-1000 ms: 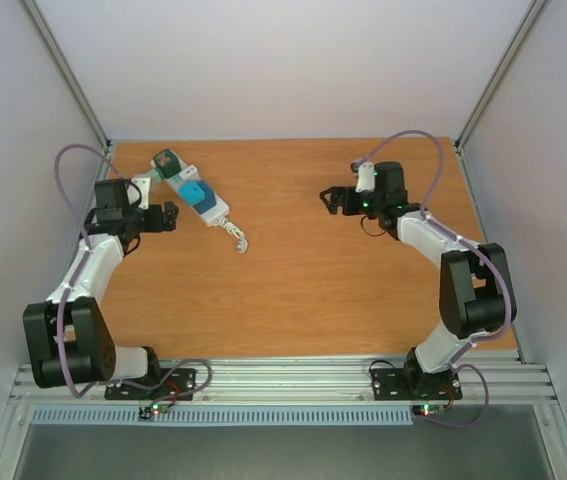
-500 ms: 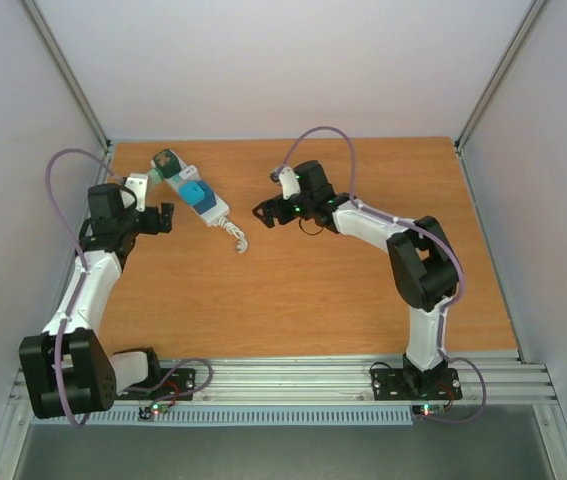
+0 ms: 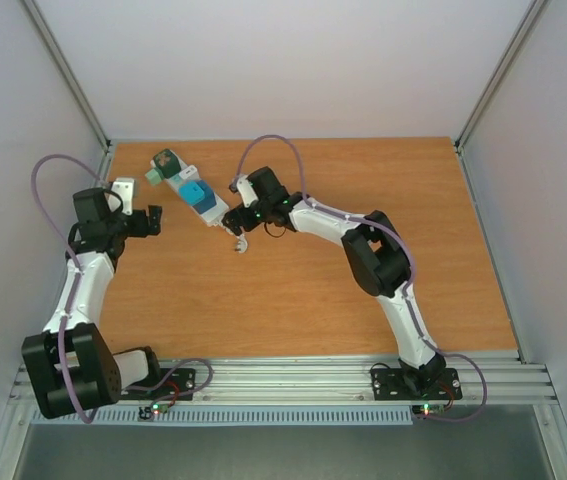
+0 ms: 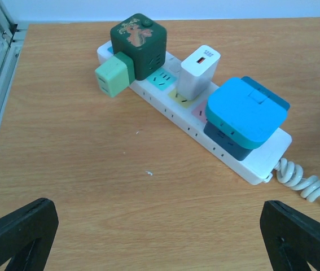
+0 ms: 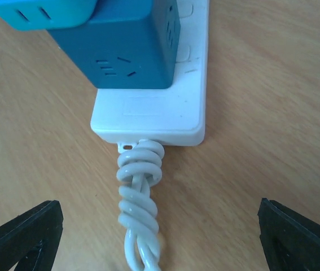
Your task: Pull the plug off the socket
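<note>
Socket (image 3: 191, 192) diagonal, cord (image 3: 236, 238) end near-right, seemingly just before right hand (image 3: 232, 220).

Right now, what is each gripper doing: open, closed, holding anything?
Left gripper: open, holding nothing.
Right gripper: open, empty, hovering at the curly white cord of the long white power strip.

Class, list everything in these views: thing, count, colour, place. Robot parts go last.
Strip: one, white, table's far left.
Green cube: one, dark green, strip's far end.
Green plug: one, light green, on the cube's side.
Charger: one, white, mid-strip.
Blue cube: one, dark blue, strip's cord end.
Blue block: one, light blue, atop blue cube.
Cord: one, white, at strip's end.
Table: one, brown.
Left end effector: black, open, left of strip.
Right end effector: black, open, over cord.
</note>
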`<action>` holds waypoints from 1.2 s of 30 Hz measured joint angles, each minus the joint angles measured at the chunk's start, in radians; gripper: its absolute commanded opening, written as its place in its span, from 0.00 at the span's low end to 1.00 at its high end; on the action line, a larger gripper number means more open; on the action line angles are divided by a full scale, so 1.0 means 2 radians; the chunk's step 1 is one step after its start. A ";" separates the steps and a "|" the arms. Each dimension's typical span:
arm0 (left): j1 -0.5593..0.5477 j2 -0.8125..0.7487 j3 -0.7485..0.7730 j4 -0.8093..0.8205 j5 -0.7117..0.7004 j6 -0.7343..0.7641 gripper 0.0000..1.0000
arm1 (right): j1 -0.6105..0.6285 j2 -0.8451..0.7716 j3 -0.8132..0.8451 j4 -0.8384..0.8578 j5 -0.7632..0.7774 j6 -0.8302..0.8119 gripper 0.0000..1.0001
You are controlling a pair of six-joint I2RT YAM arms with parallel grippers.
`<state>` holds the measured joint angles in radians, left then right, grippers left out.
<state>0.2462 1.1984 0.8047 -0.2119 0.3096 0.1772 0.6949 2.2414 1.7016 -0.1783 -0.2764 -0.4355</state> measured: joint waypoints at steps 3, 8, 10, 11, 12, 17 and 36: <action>0.010 0.011 0.000 0.000 0.004 0.000 1.00 | 0.010 0.031 0.030 -0.013 0.013 -0.004 0.92; 0.015 0.021 0.000 -0.002 0.007 0.000 1.00 | 0.019 0.064 0.061 -0.036 0.031 -0.012 0.82; 0.017 0.023 0.001 -0.002 0.007 0.000 1.00 | 0.021 0.072 0.073 -0.043 0.040 -0.017 0.76; 0.017 0.026 0.001 -0.002 0.007 -0.001 1.00 | 0.023 0.076 0.078 -0.045 0.043 -0.020 0.72; 0.018 0.026 0.001 -0.002 0.007 -0.001 1.00 | 0.024 0.082 0.086 -0.049 0.049 -0.021 0.68; 0.023 0.032 0.004 -0.005 0.007 -0.008 1.00 | 0.031 0.099 0.105 -0.058 0.064 -0.029 0.54; 0.028 0.055 0.034 0.002 0.032 -0.056 1.00 | 0.032 0.077 0.068 -0.058 0.065 -0.051 0.20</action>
<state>0.3019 1.3087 0.8726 -0.2085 0.3733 0.0654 0.7586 2.3955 1.8370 -0.2943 -0.1459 -0.5377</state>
